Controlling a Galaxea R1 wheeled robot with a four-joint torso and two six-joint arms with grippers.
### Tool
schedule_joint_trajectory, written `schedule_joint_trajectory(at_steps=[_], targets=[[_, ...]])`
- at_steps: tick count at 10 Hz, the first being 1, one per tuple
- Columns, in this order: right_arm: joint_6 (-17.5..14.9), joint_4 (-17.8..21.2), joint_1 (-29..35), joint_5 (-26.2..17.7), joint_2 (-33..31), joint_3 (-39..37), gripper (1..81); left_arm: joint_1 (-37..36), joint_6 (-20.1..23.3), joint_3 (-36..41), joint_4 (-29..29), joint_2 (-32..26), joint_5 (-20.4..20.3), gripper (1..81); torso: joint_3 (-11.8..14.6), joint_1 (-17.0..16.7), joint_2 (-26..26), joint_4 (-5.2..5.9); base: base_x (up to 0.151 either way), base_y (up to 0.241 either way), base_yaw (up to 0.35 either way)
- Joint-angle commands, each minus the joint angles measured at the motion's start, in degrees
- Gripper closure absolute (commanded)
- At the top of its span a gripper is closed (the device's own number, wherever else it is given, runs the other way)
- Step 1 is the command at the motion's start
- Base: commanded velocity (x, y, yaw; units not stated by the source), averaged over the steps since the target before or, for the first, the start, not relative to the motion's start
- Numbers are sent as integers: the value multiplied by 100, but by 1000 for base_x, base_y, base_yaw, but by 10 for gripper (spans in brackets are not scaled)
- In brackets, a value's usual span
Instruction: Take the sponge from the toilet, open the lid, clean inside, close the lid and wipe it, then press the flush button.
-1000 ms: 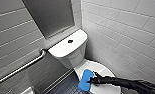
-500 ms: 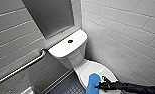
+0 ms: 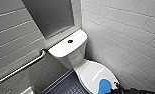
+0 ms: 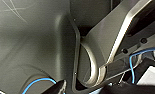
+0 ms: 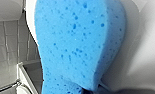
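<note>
The white toilet stands in a tiled corner, with the dark round flush button in the middle of its tank top. The oval lid is down. The bright blue sponge lies flat against the front part of the lid. My right gripper reaches in from the lower right and is shut on the sponge's narrow middle. In the right wrist view the sponge presses against the glossy white lid. My left gripper is open and its wrist view faces the robot's own grey body panels.
A metal grab bar runs along the grey tiled wall on the left. White tiled wall stands close behind and to the right of the toilet. Dark blue floor lies to the left of the bowl.
My right gripper has slid the sponge along the lid, away from the tank and toward the lid's front edge. The toilet and the view have not shifted.
</note>
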Motion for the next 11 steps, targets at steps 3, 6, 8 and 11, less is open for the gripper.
schedule_joint_trajectory(at_steps=[3, 6, 8, 11], targets=[[12, -210, -1219, 885, -1854, 1327, 811, -18, 16, 57, -65, -172, 521, 10, 0, 0, 0, 0, 0, 0, 0], [-58, -271, -2791, 2000, -1933, 1301, 811, -9, 7, 48, -91, -260, 503, 10, 0, 0, 0, 0, 0, 0, 0], [-190, -711, -3715, 2423, -1687, 870, 811, -9, -2, -93, -92, -242, 503, 10, 0, 0, -2, 0, 0, 0, 0], [-190, -1641, -4780, 2554, -898, 98, 811, -1, -1, -93, -39, -260, 512, 10, 2, -380, 586, 0, 0, 0, 0]])
